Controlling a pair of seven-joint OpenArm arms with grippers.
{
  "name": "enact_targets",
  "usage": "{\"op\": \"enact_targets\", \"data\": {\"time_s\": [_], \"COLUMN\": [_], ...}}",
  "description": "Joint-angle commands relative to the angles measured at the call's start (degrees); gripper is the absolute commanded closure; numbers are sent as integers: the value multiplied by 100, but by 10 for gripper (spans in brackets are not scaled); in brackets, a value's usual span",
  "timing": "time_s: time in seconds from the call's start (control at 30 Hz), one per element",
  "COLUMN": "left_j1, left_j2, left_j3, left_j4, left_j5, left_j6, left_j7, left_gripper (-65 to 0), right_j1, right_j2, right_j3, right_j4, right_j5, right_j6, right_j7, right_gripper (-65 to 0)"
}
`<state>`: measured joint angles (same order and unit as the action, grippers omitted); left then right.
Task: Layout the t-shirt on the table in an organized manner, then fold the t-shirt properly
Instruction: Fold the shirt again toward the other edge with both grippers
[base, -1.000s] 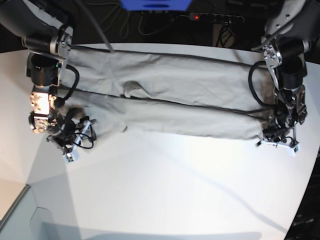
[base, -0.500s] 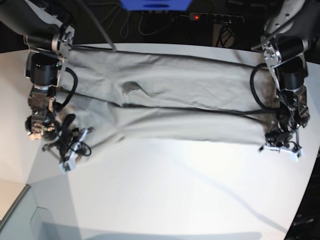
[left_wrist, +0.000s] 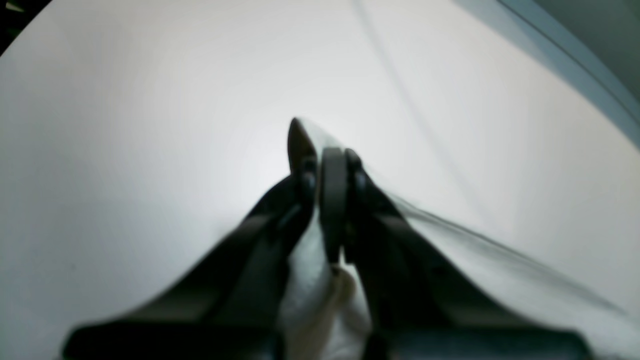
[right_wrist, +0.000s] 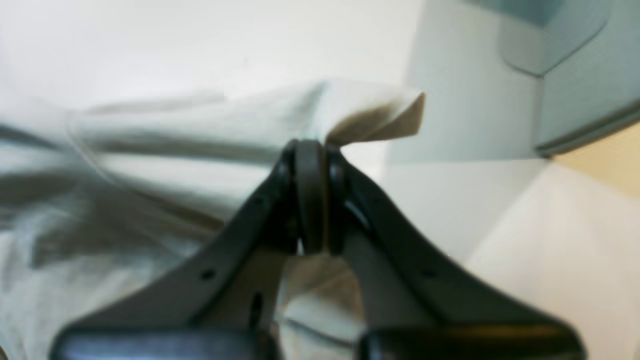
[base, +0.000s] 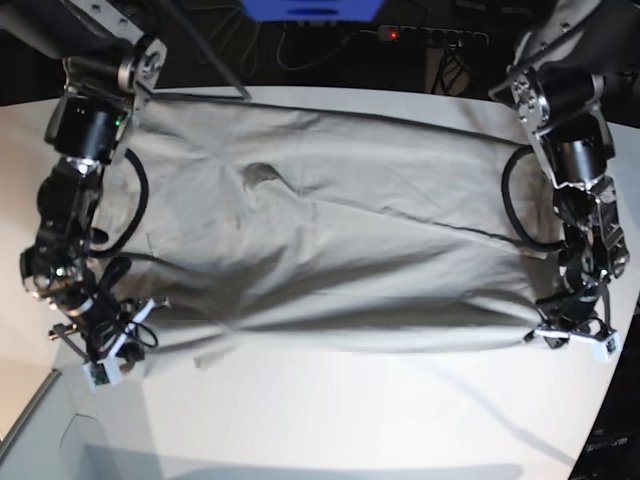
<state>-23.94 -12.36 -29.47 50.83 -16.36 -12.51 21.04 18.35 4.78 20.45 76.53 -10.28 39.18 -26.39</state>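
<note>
**Both near corners pinched — spread the shirt flat toward the near edge**

Left to right in base view:

- Right gripper (base: 120, 345): at the shirt's near-left corner, low over the desk (base: 330, 420). Right wrist view shows the fingers (right_wrist: 310, 200) pressed together with a fold of cloth coming out between the tips, so they look clamped on the shirt (base: 320, 240). A small corner flap sticks out past the tips.
- Shirt: lies across the far half of the desk, stretched between the two arms. Far edge runs along the desk's back rim. Near edge is pulled fairly straight between the grippers. A creased bump sits upper left of centre, and diagonal wrinkles run through the middle.
- Left gripper (base: 572, 330): at the near-right corner. Left wrist view shows fingers (left_wrist: 332, 200) together on a thin edge of cloth, with fabric bunched behind them.

My read: this is the layout step, not folding yet.

To do it well:
- Move both grippers at the same rate and height, so the near hem stays parallel to the desk edge.
- Keep light outward tension between the arms to work out the diagonal wrinkles. Too much risks cloth slipping from the thin left pinch.
- Lower the corners onto the desk before letting go, so they don't curl back.
- The bump at upper left probably needs a separate smoothing pass.
</note>
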Motion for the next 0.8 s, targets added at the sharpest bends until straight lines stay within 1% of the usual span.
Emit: {"op": "enact_targets", "data": {"time_s": [0.0,0.07,0.17,0.37,0.43,0.5,0.6,0.77], "left_j1": [-168,-89,-19,307,465,711,1063,1616], "left_j2": [-87,-87,-61,-43,-43,-26,-26,-78], "left_j3": [-11,-11,-11,-20,-20,-20,-20,-20], "left_j4": [179,258,284,302,478,829,1286,1779], "left_j5": [-39,-39,-39,-48,-48,-65,-496,-1357], "left_j6": [-37,-37,-37,-45,-45,-45,-45,-45], "left_j7": [-156,-139,-156,-174,-174,-174,-174,-174], "left_gripper": [-1,-1,-1,-1,-1,-1,-1,-1], "right_j1": [33,-222,-652,-1655,-1971,-2323,-2710,-3220], "right_j2": [-51,-113,-315,-491,-535,-693,-913,-1062], "right_j3": [-27,-27,-1,8,-10,-54,-71,-45], "right_j4": [325,712,1213,2101,2400,2663,2997,3437], "right_j5": [101,101,101,101,101,101,101,101], "right_j6": [82,82,82,82,82,82,82,82], "right_j7": [138,138,156,182,182,191,191,191], "right_gripper": [0,0,0,0,0,0,0,0]}}
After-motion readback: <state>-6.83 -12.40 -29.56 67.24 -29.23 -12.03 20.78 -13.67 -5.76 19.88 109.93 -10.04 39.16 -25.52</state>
